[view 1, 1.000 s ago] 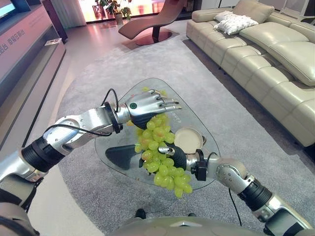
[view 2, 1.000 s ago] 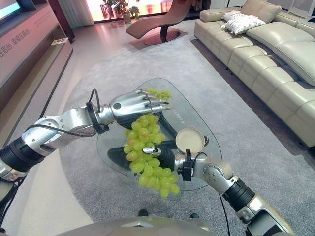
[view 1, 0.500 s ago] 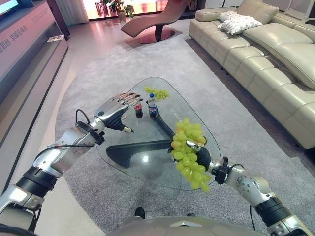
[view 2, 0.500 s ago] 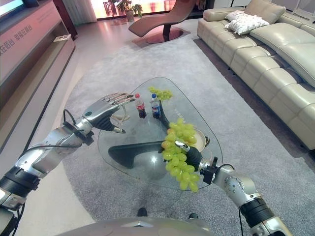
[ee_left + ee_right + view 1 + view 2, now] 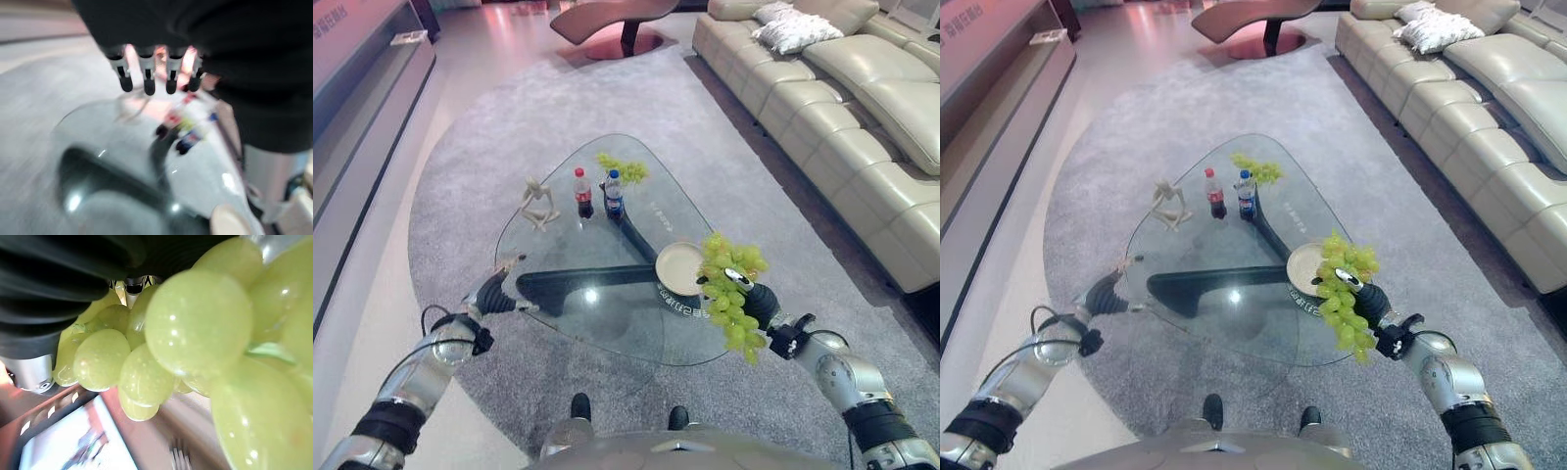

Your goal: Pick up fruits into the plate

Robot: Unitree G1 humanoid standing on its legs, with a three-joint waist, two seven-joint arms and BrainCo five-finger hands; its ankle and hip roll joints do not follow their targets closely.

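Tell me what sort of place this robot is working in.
Most likely a living room or furnished showroom lounge. A long cream leather sofa runs along one side, a glass coffee table stands on a round grey rug, and a curved lounge chair sits farther back.

The large bunch of green grapes [image 5: 729, 292] covers the right hand's [image 5: 760, 305] fingers and overlaps the right rim of the round cream plate [image 5: 678, 268]. Upper centre on the glass worktop [image 5: 607, 323], the two small bottles hold dark cola.
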